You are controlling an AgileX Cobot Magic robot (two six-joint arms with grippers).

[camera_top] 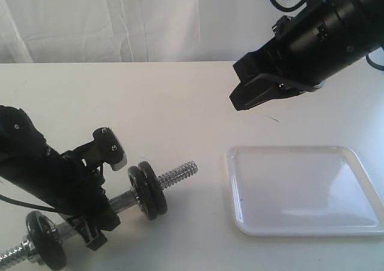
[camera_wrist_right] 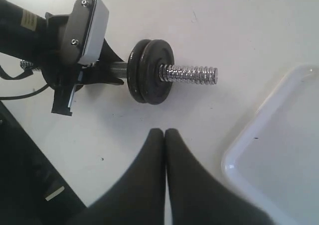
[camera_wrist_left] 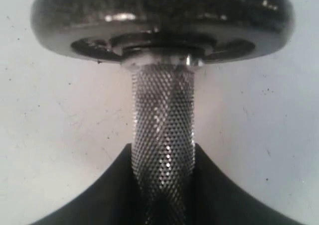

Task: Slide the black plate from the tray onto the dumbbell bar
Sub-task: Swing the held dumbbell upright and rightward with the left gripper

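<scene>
The dumbbell bar (camera_top: 177, 175) lies on the table at lower left, its threaded end pointing towards the tray. Two black plates (camera_top: 147, 189) sit side by side on that end, and a third plate (camera_top: 45, 242) is on the far end. My left gripper (camera_top: 111, 204) is shut on the bar's knurled middle (camera_wrist_left: 163, 130), just behind a black plate (camera_wrist_left: 159, 21). The white tray (camera_top: 360, 163) at lower right has no disc in it. My right gripper (camera_top: 236, 101) hangs shut and holding nothing, above the table beyond the tray. Its wrist view shows its fingertips (camera_wrist_right: 158, 135) pressed together, the plates (camera_wrist_right: 149, 71) and the tray rim (camera_wrist_right: 234, 158).
A white curtain hangs behind the white table (camera_top: 150, 103). The left arm's black body (camera_top: 36, 169) and its cable lie along the lower left edge. The right arm (camera_top: 336, 31) reaches in from the upper right.
</scene>
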